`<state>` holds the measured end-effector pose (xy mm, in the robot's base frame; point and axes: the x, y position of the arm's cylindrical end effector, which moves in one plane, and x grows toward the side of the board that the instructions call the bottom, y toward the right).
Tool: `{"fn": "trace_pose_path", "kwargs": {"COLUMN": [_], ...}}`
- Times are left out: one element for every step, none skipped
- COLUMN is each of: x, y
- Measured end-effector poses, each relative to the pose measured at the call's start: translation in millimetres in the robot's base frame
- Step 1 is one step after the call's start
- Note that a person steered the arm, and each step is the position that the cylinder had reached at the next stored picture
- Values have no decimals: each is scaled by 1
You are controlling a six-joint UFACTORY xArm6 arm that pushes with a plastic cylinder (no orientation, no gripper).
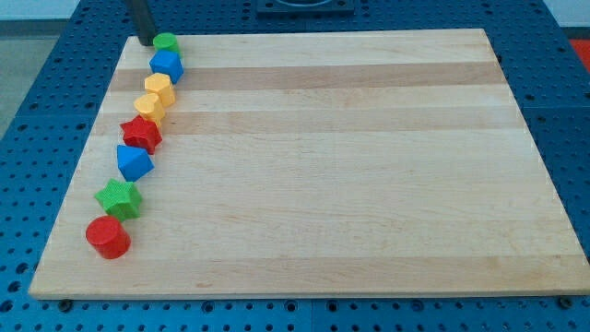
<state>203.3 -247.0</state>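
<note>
My tip (147, 41) rests at the board's top left corner, right beside the green cylinder (166, 41), touching or nearly touching its left side. Below the green cylinder a line of blocks runs down the left side. It starts with a blue block (168, 65), then a yellow hexagonal block (159, 86) and a second yellow block (149, 106). Lower come a red star (141, 133) and a blue block (135, 162). A green star (119, 197) and a red cylinder (108, 237) end the line.
The wooden board (350, 166) lies on a blue perforated table (37, 101). The blocks hug the board's left edge, each close to or touching its neighbour.
</note>
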Motion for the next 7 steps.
{"fn": "trace_pose_path", "kwargs": {"x": [17, 37, 55, 74, 102, 135, 167], "y": [23, 45, 65, 100, 124, 140, 152]}}
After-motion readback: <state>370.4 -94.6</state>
